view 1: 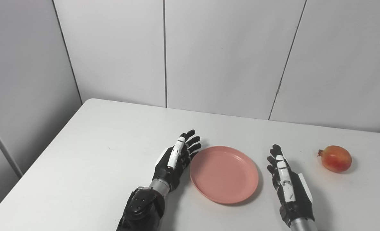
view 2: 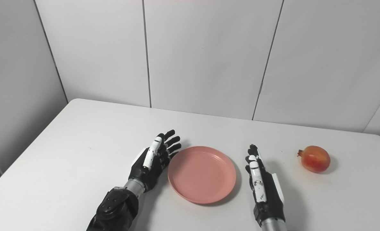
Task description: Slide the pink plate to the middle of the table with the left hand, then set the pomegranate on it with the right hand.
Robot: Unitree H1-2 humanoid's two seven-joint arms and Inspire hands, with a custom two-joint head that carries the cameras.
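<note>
Both hands sit nearest me on the white table point(view 1: 90, 154), fingers spread and holding nothing. My left hand point(view 1: 176, 160) lies just beside the left rim of the pink plate point(view 1: 224, 174), edge-on to it; I cannot tell whether it touches. My right hand point(view 1: 286, 181) rests apart from the plate's right side. Farther right lies the pomegranate point(view 1: 335, 158), red-orange, its crown pointing left.

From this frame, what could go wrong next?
The left hand sits right beside the pink plate's rim; withdrawing carelessly might nudge it off centre. The pomegranate is round and lies loose on the table, so the open right hand might roll it away when grasping.
</note>
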